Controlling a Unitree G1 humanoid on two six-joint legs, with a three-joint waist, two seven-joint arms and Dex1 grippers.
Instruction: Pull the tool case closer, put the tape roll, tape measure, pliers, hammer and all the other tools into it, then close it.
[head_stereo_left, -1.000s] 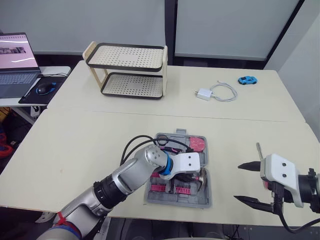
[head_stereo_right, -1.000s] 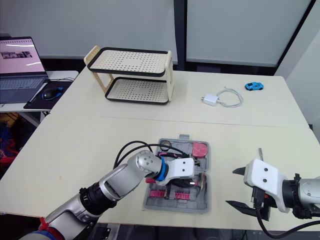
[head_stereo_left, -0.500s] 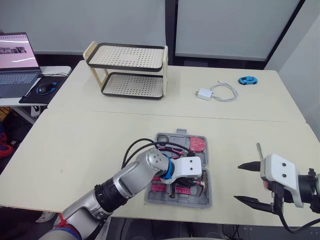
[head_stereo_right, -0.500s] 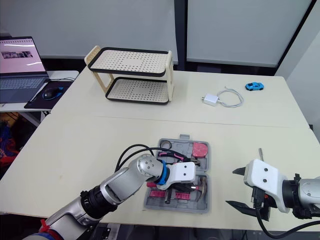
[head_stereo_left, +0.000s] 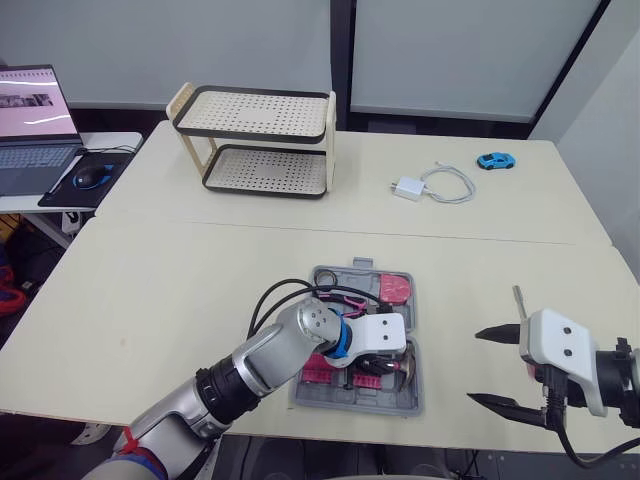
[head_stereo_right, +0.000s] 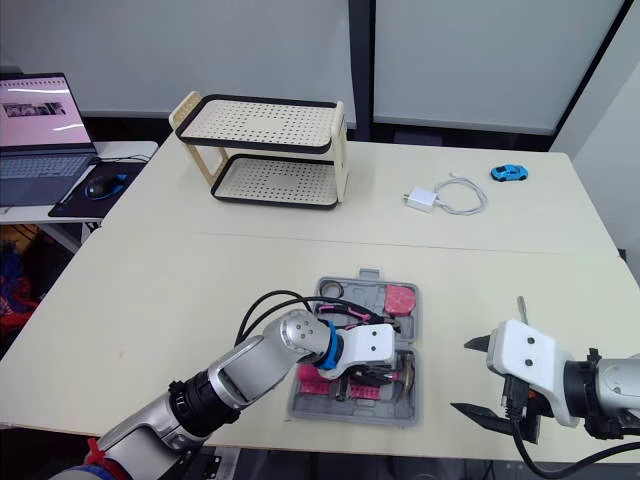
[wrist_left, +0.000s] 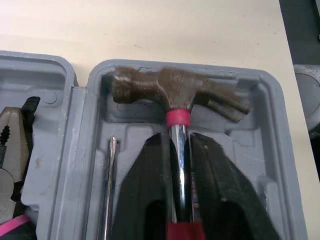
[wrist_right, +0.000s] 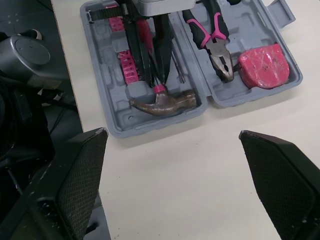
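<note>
We are pinching the shiny neck of the hammer (wrist_left: 172, 92) tight with our left gripper (wrist_left: 176, 142), so its head is sitting straight in its own hole at the near right of the tool case (head_stereo_left: 400, 402). Our right gripper (head_stereo_left: 478, 366) is hanging wide open over the table (head_stereo_left: 150, 300), holding nothing and keeping out of the way.

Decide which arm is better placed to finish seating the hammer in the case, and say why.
Left. The left gripper is shut on the hammer by its shaft, with the head at its recess in the case. The right gripper is open, over bare table beside the case.
</note>
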